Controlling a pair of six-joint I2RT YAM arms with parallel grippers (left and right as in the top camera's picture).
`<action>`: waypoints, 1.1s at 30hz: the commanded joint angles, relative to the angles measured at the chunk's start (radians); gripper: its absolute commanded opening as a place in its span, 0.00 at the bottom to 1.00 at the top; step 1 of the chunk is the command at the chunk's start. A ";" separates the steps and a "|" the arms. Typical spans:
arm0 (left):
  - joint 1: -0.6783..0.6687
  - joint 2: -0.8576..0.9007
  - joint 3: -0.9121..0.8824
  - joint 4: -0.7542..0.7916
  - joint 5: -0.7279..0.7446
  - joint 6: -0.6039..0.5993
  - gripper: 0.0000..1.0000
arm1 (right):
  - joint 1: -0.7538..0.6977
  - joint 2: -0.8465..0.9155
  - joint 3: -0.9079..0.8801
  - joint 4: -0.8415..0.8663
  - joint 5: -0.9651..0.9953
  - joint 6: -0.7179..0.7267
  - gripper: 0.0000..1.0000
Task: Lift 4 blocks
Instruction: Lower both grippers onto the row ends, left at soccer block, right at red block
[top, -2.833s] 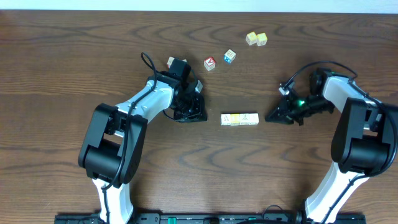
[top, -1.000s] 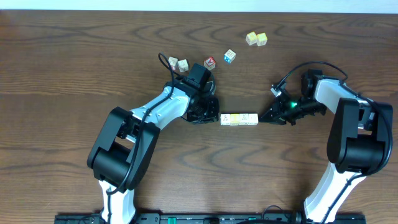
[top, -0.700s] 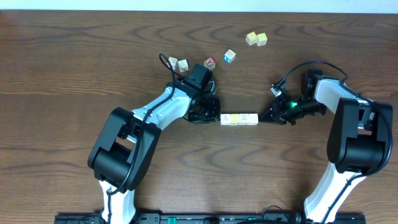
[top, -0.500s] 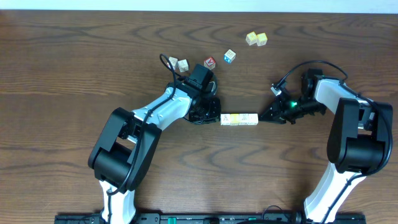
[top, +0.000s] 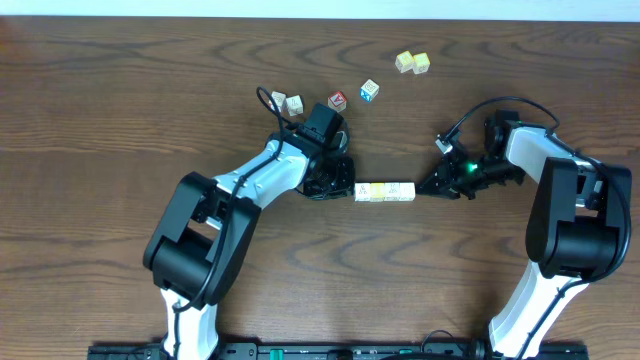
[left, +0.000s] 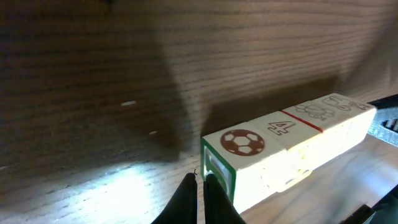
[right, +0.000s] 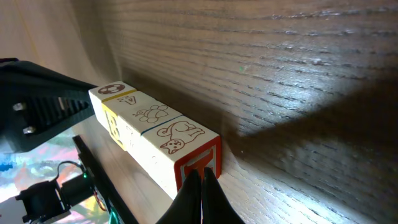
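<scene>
The 4 blocks (top: 385, 192) lie end to end in one row on the wood table, three with whitish tops and one with a yellow top. My left gripper (top: 347, 189) is shut, its tips against the row's left end. In the left wrist view the left gripper (left: 200, 180) touches the green-framed end face of the football block (left: 242, 143). My right gripper (top: 424, 190) is shut too, against the row's right end. In the right wrist view the right gripper (right: 202, 175) touches the red-framed end face of the cat block (right: 183, 142). The row rests on the table.
Behind the left arm lie four loose wooden cubes (top: 287, 102), two pale ones, a red-faced cube (top: 337, 101) and a blue-faced cube (top: 369, 90). A pale yellow-green cube pair (top: 411, 62) sits at the back right. The table's far edge runs along the top.
Since the earliest frame both arms have closed in on the row, left moving right and right moving left, until their tips met its ends. Over the last second nothing visibly moves.
</scene>
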 joint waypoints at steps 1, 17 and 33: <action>-0.003 0.033 -0.005 0.002 -0.013 -0.010 0.07 | 0.013 -0.002 -0.006 0.000 -0.005 -0.011 0.02; -0.003 0.033 -0.005 0.002 -0.001 -0.009 0.07 | 0.044 -0.002 -0.006 0.015 0.047 0.013 0.02; -0.002 0.032 -0.005 0.001 0.006 0.026 0.07 | 0.044 -0.002 -0.006 0.014 0.040 0.013 0.02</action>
